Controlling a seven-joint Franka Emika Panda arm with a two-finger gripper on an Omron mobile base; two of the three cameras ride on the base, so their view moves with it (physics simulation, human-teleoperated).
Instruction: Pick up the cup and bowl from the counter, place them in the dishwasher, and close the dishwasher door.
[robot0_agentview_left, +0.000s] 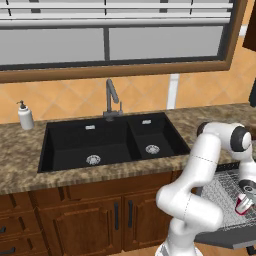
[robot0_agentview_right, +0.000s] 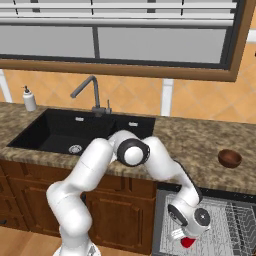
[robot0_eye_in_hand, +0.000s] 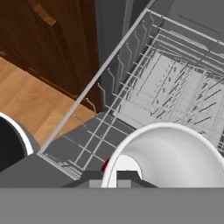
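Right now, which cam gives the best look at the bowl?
Right base view: the brown bowl sits whole and unblocked on the counter, right of the sink. I can't make out the bowl in the left base or hand views.

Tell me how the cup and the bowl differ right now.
The cup is bright red with a white inside; the bowl is dark brown. The cup is clamped in the shut gripper over the dishwasher rack; the bowl sits free on the counter. The cup looks narrower, the bowl wider and shallower. Both are small open vessels.

Cup (robot0_agentview_right: 187, 242) over dishwasher rack (robot0_agentview_right: 220, 225); bowl (robot0_agentview_right: 230, 158) on counter (robot0_agentview_right: 195, 140) behind.
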